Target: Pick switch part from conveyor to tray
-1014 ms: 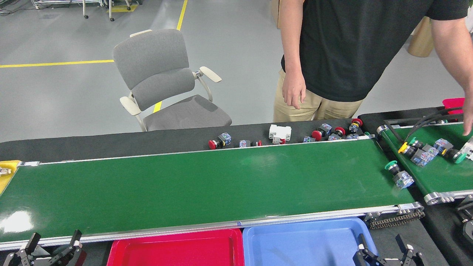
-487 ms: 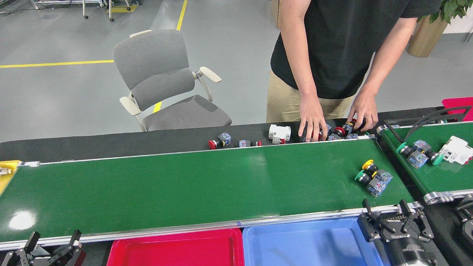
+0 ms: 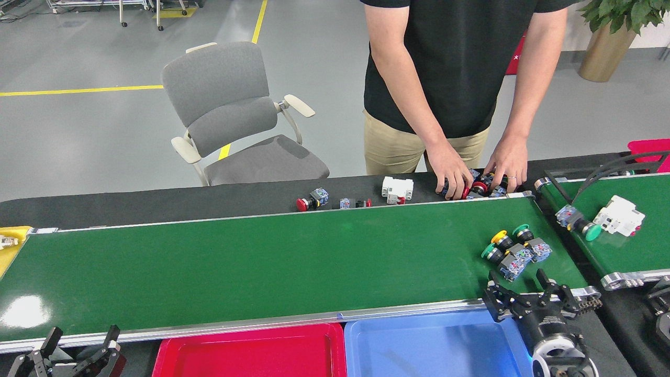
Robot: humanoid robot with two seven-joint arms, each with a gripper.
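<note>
The conveyor (image 3: 261,262) runs across the view as a wide dark-green belt with silver rails. Near its right end lies a cluster of three switch parts (image 3: 514,250), with yellow and green button caps and blue-grey bodies. My right gripper (image 3: 518,285) stands open over the belt's near rail, just in front of that cluster, with nothing between its fingers. My left gripper (image 3: 78,345) is open at the bottom left, below the near rail. A red tray (image 3: 251,353) and a blue tray (image 3: 429,348) sit side by side under the near rail.
A person stands behind the belt with both hands (image 3: 479,170) on switch parts on the black table. More parts (image 3: 335,201) lie along the far rail. A shorter green belt (image 3: 623,230) at right carries a green-capped part and a white block. A grey chair (image 3: 235,120) stands behind.
The switch parts rode leftward along the belt, and a third one joined the two. My right gripper moved left toward them. The person shifted left, hands still on the table parts.
</note>
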